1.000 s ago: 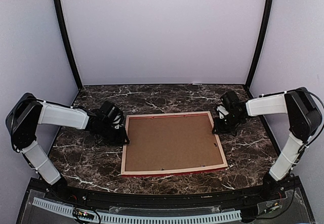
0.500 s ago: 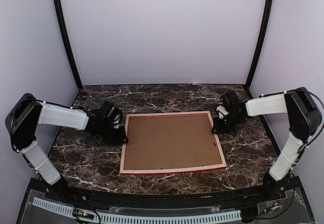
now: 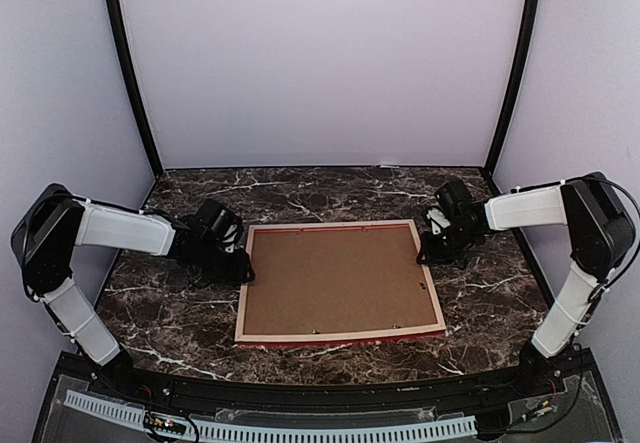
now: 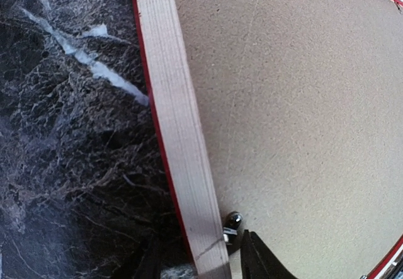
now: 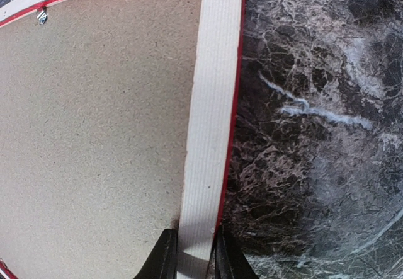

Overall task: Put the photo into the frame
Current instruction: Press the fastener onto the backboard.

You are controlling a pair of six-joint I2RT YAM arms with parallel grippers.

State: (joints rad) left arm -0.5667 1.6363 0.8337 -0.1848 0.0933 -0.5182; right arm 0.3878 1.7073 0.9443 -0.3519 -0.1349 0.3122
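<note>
The frame lies face down mid-table, its pale wood back up and a red edge showing. A plain brown backing board fills it. The photo is not in view. My left gripper is at the frame's left rail. In the left wrist view it straddles the rail loosely, open, with a gap on each side. My right gripper is at the right rail. In the right wrist view it is shut tight across the rail's width.
A small metal clip sits on the board by the left rail, just ahead of my left inner finger. Another clip is at the far rail. Dark marble table surrounds the frame. Walls stand close at the back and sides.
The frame has shifted slightly left and settled flatter on the table. Both arms have stayed at their rails.
</note>
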